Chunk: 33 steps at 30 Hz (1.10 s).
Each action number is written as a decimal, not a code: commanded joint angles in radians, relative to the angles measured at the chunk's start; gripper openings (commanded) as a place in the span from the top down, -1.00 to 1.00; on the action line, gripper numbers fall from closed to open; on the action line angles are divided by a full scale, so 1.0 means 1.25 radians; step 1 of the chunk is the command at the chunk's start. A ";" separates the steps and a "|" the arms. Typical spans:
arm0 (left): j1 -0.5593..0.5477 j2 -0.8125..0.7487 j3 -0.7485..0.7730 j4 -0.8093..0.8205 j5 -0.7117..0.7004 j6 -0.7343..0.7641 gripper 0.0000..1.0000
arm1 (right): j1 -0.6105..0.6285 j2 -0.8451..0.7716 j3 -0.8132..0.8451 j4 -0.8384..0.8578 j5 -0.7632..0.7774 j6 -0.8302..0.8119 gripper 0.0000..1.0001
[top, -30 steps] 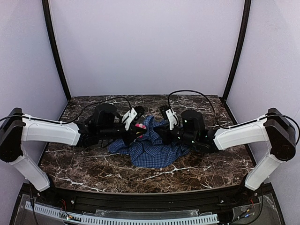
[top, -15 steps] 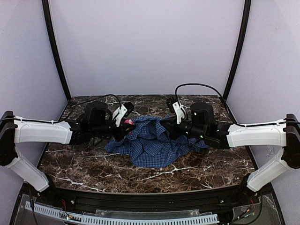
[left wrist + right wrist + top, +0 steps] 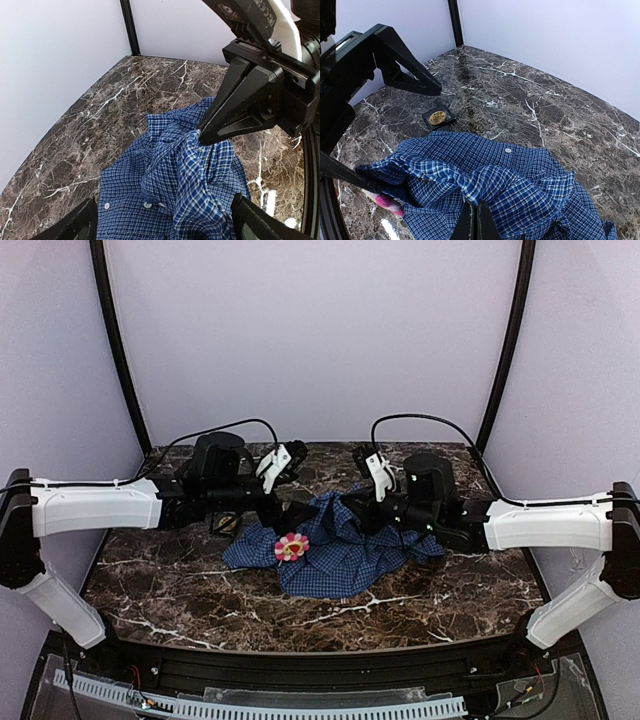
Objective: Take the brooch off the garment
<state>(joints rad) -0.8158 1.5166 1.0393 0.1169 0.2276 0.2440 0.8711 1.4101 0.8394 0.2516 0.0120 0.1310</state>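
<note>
brooch (image 3: pixel 291 546): lies on garment (image 3: pixel 340 555), at its left front edge, near but clear of left fingers (image 3: pixel 75 225) | left fingers: spread, empty | right fingers (image 3: pixel 468 225): clenched on garment's raised fold

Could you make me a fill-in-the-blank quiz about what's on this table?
1. The blue checked shirt is pinched by the ___ gripper.
2. The left gripper is ___, holding nothing.
3. The pink brooch lying on the shirt is shaped like a ___.
Missing words: right; open; flower.
</note>
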 commanded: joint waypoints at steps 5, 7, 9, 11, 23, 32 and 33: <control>-0.013 0.062 0.057 -0.070 0.018 0.007 -0.97 | 0.000 0.011 0.022 0.007 0.000 -0.010 1.00; -0.014 0.076 0.068 -0.082 0.006 0.005 -0.88 | 0.000 0.009 0.022 0.006 0.005 -0.011 1.00; -0.014 0.084 0.072 -0.088 0.001 0.002 -0.67 | 0.000 0.008 0.022 0.005 0.013 -0.012 1.00; -0.014 0.085 0.069 -0.089 -0.001 -0.001 -0.44 | 0.000 0.006 0.020 0.005 0.016 -0.013 1.00; -0.013 0.086 0.042 -0.090 -0.018 -0.020 0.46 | 0.001 -0.005 0.013 0.008 0.027 -0.016 1.00; -0.012 0.061 0.014 -0.063 0.056 -0.038 0.98 | -0.003 0.030 0.024 0.009 0.098 -0.001 1.00; -0.010 0.058 0.009 -0.059 0.095 -0.044 0.98 | -0.009 0.037 0.030 0.002 0.103 0.009 1.00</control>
<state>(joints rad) -0.8288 1.6268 1.0859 0.0273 0.2417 0.2092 0.8711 1.4185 0.8406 0.2394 0.0677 0.1158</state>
